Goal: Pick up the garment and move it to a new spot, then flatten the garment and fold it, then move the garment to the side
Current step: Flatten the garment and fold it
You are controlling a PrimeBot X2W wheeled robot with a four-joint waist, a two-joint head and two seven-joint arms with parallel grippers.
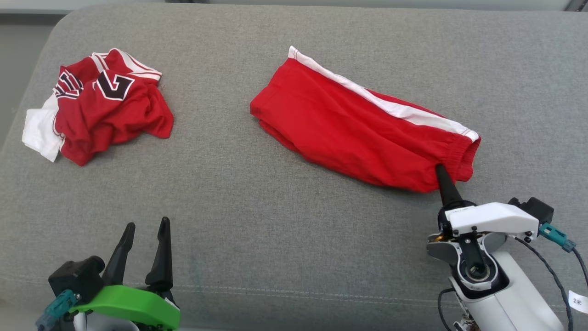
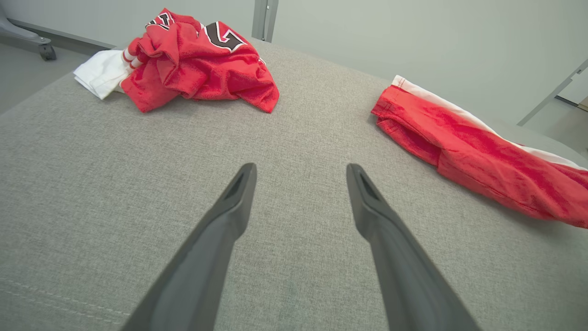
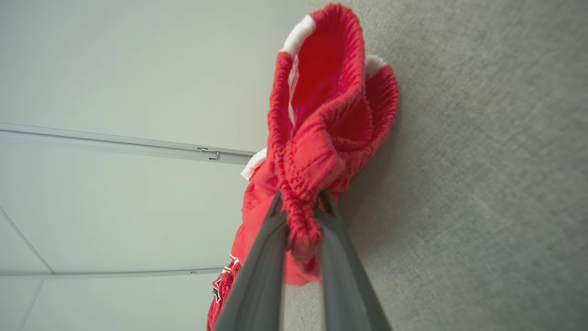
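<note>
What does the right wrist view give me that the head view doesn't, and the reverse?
Right wrist view: a close look at the waistband of the red shorts, bunched and pinched between the fingers of the right gripper, with a pale wall behind. Head view: the left gripper open over the grey cushion, and the shorts' whole length lying with the white stripe along the far edge. Both: the right gripper shut on the shorts, the cushion, and the crumpled red jersey.

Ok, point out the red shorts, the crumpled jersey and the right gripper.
red shorts [image 1: 353, 128]: head view, middle of the red panel.
crumpled jersey [image 1: 119, 116]: head view, red cloth below the number.
right gripper [image 3: 302, 202]: right wrist view, between fingertips pinching the waistband.
</note>
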